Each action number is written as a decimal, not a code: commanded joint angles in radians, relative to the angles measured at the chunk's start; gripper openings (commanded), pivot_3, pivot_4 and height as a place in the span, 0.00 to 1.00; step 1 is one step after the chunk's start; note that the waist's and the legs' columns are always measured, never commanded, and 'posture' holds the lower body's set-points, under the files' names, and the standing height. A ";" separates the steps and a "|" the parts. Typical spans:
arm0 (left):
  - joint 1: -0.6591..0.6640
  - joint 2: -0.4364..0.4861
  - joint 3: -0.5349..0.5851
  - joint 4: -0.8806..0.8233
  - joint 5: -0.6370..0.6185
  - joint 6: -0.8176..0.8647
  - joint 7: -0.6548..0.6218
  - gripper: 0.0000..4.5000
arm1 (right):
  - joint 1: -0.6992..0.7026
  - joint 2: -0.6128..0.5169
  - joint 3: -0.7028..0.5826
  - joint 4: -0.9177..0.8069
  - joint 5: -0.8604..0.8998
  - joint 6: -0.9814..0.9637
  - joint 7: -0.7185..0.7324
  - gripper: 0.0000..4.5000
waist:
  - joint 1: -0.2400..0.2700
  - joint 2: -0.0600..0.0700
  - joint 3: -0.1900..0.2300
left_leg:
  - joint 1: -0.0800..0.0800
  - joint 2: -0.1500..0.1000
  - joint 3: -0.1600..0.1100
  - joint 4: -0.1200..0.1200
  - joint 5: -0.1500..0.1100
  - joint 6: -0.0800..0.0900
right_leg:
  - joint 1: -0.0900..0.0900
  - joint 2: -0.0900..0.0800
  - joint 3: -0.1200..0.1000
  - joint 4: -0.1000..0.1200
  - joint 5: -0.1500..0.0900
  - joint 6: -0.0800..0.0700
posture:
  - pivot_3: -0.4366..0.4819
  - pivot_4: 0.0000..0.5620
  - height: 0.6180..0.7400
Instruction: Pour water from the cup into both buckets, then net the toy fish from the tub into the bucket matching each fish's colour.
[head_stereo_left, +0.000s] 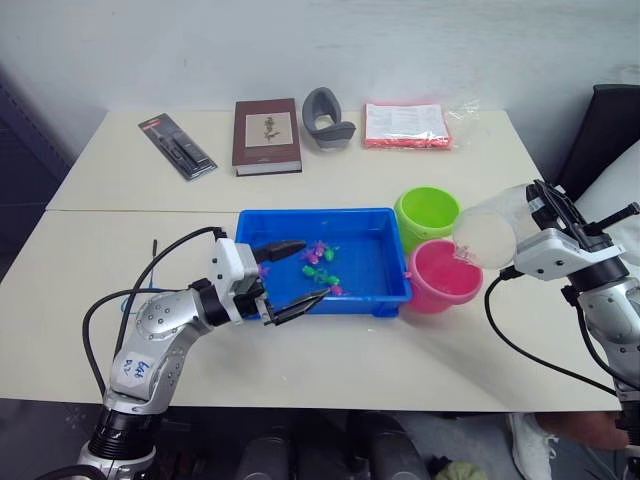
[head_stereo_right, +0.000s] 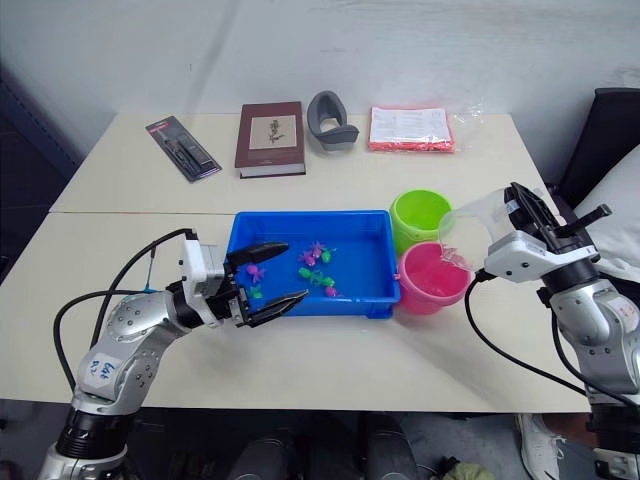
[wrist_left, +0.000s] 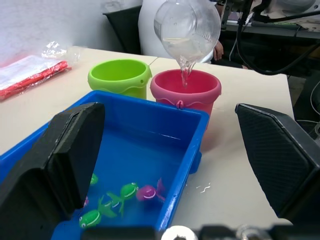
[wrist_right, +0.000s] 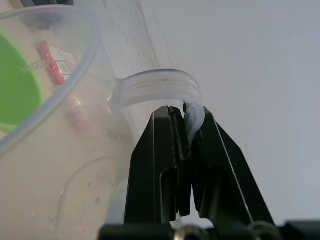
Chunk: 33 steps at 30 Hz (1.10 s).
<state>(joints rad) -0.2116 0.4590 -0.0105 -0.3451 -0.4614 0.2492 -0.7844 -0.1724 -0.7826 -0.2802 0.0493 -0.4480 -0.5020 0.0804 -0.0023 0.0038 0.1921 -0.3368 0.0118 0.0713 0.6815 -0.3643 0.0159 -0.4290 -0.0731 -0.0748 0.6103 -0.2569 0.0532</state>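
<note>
My right gripper (wrist_right: 186, 119) is shut on the handle of the clear cup (head_stereo_left: 488, 232), which is tipped with its lip over the pink bucket (head_stereo_left: 445, 278). A thin stream of water (wrist_left: 184, 75) falls from the cup into that bucket. The lime green bucket (head_stereo_left: 425, 212) stands just behind the pink one, touching it. Both sit at the right end of the blue tub (head_stereo_left: 372, 262). Several green and pink toy fish (head_stereo_left: 320, 264) lie in the tub's water. My left gripper (head_stereo_left: 315, 269) is open over the tub's left part, holding nothing.
Along the far side of the table lie a black packet (head_stereo_left: 177, 146), a brown book (head_stereo_left: 267, 135), a grey curved object (head_stereo_left: 327, 118) and a red packet in plastic (head_stereo_left: 405, 125). A black chair (head_stereo_left: 608, 125) stands at the right. Black cables trail from both arms.
</note>
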 joint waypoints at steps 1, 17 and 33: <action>-0.009 -0.002 0.007 -0.016 0.000 -0.014 0.003 1.00 | -0.009 -0.019 -0.013 -0.028 0.000 -0.011 -0.020 0.01 | 0.000 0.000 0.000 | 0.000 0.000 0.000 0.000 0.000 0.000 | 0.000 0.000 0.000 0.000 0.000 0.000 | 0.48 0.27 1.00; 0.038 0.045 0.097 -0.028 -0.050 0.016 0.009 1.00 | -0.027 0.098 -0.087 -0.131 0.486 0.394 0.214 0.01 | -0.001 0.000 0.000 | 0.000 0.000 0.000 0.000 0.000 0.001 | 0.000 0.000 0.000 0.001 0.000 0.000 | 0.48 0.27 1.00; -0.062 0.121 0.259 0.082 -0.101 0.069 0.019 1.00 | -0.550 0.038 0.135 0.125 0.454 0.968 0.194 0.01 | -0.002 0.000 0.000 | -0.003 0.000 0.000 0.000 0.000 0.002 | -0.003 -0.001 0.000 0.001 0.000 -0.001 | 0.48 0.27 1.00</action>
<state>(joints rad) -0.2602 0.5700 0.2439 -0.2536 -0.5531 0.3265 -0.7599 -0.6924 -0.7333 -0.1667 0.1592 0.0570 0.4949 0.2964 -0.0042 0.0036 0.1922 -0.3413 0.0116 0.0718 0.6817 -0.3641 0.0185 -0.4336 -0.0745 -0.0753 0.6111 -0.2569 0.0529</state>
